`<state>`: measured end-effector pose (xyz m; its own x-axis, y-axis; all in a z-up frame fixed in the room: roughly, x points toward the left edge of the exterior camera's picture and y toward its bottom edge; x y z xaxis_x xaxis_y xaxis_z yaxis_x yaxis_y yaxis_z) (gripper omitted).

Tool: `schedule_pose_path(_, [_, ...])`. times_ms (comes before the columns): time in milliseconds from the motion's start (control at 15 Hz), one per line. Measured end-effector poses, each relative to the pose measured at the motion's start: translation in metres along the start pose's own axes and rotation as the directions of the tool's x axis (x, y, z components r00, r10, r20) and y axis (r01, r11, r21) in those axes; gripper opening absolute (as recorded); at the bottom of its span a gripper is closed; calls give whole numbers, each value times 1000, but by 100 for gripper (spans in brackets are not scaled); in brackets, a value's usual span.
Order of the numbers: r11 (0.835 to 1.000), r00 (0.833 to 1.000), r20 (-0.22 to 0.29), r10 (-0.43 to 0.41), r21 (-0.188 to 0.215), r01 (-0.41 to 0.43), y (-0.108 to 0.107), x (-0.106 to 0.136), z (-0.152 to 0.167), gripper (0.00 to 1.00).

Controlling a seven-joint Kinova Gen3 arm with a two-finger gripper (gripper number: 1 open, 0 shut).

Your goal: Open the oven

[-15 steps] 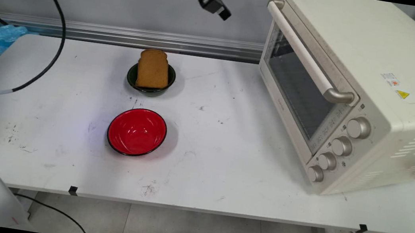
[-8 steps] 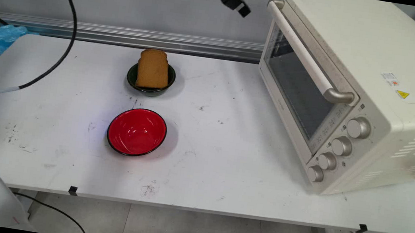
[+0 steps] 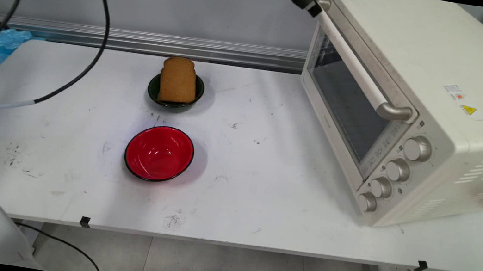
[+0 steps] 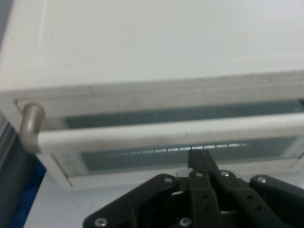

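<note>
The jaws look drawn together: in the hand view the gripper (image 4: pixel 202 156) ends in one narrow black tip, with nothing between the fingers. That tip sits just below the pale handle bar (image 4: pixel 166 134) of the cream toaster oven (image 4: pixel 142 57), whose glass door is closed; whether it touches the bar cannot be told. The main view shows only the gripper (image 3: pixel 311 5) at the top edge, beside the far end of the handle bar (image 3: pixel 354 61), and it shows what the hand camera misses: the whole oven (image 3: pixel 414 102) standing on the right of the white table (image 3: pixel 260 203), its four knobs (image 3: pixel 388 176), a red bowl (image 3: pixel 159 153) near the middle, and behind it a dark bowl (image 3: pixel 174 101) holding a brown slice of bread (image 3: pixel 178 80).
</note>
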<state>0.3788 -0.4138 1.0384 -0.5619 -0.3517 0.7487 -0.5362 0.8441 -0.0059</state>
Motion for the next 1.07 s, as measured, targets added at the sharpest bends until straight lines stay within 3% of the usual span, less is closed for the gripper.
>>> schedule_pose_path(1067, [1000, 1000, -18, 17, -15, -17, -10, 21, 63, 0])
